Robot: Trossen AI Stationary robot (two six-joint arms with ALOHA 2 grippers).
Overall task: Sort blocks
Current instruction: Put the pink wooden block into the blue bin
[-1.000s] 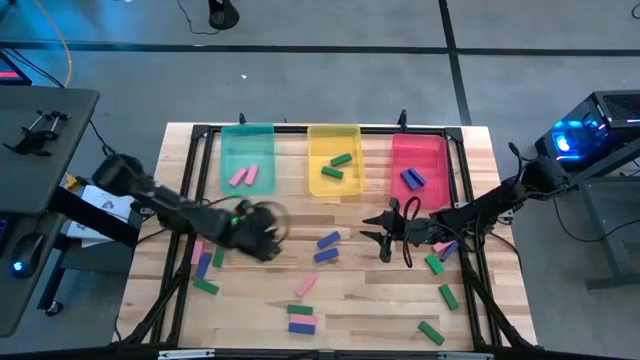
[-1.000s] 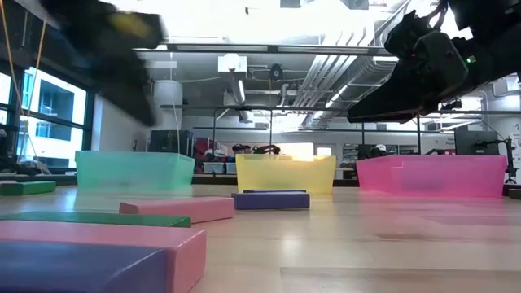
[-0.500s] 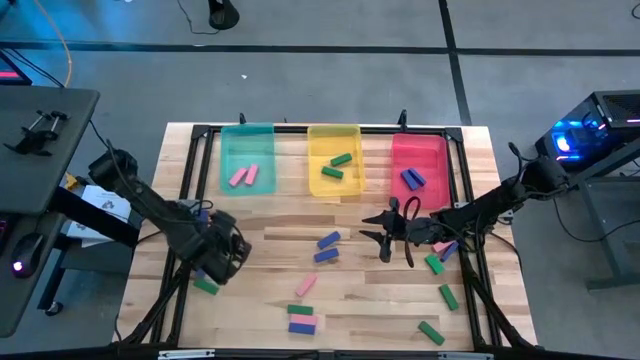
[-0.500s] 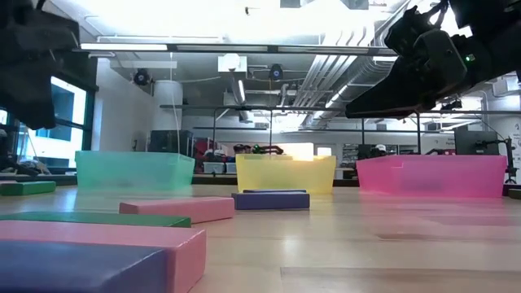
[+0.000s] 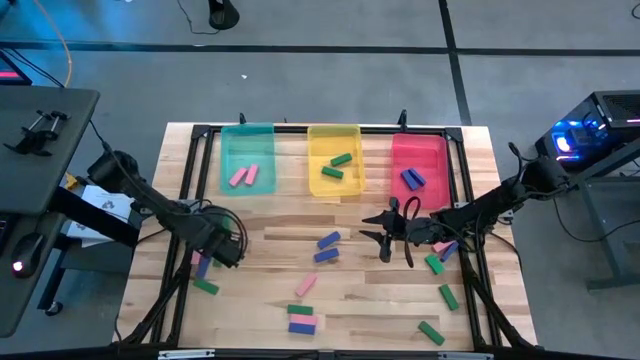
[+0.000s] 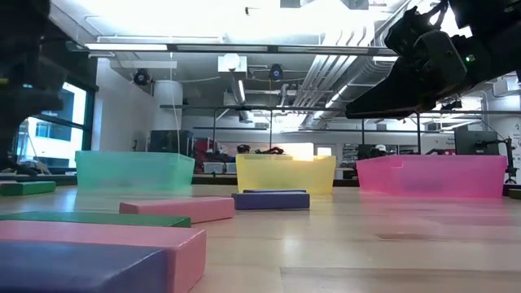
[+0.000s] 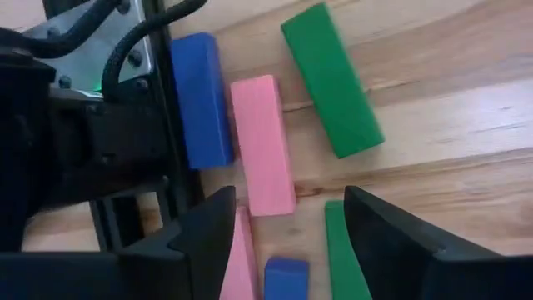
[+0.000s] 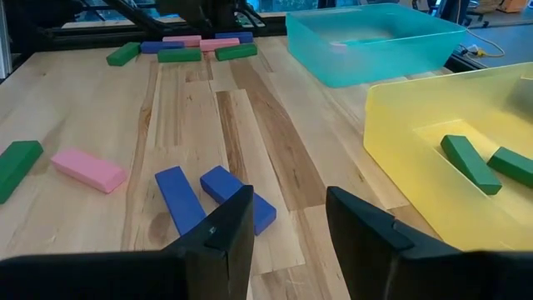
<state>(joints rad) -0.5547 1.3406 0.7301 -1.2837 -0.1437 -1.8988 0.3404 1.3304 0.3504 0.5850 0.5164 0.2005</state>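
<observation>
My left gripper (image 7: pixel 287 242) hangs open, pointing down, over a cluster of blocks at the table's left edge. In that cluster a pink block (image 7: pixel 262 142) lies flat between a blue block (image 7: pixel 200 100) and a green block (image 7: pixel 331 79). In the high view this gripper (image 5: pixel 228 252) covers most of the cluster. My right gripper (image 5: pixel 383 236) waits open above the table right of centre, with nothing between its fingers (image 8: pixel 221 233). Two blue blocks (image 8: pixel 208 196) lie on the wood ahead of it.
Teal tray (image 5: pixel 245 145), yellow tray (image 5: pixel 330 140) and red tray (image 5: pixel 425 150) line the far edge, each with two blocks in it. Loose blocks lie mid-table (image 5: pixel 305 286), near the front (image 5: pixel 301 318) and at the right (image 5: pixel 448 296). A black frame rail (image 5: pixel 180 270) runs along the left side.
My left gripper has swung from left of the table's centre toward the left edge and a little nearer. It has rolled and tipped further down and now stands over the block cluster there. The right arm has kept still.
</observation>
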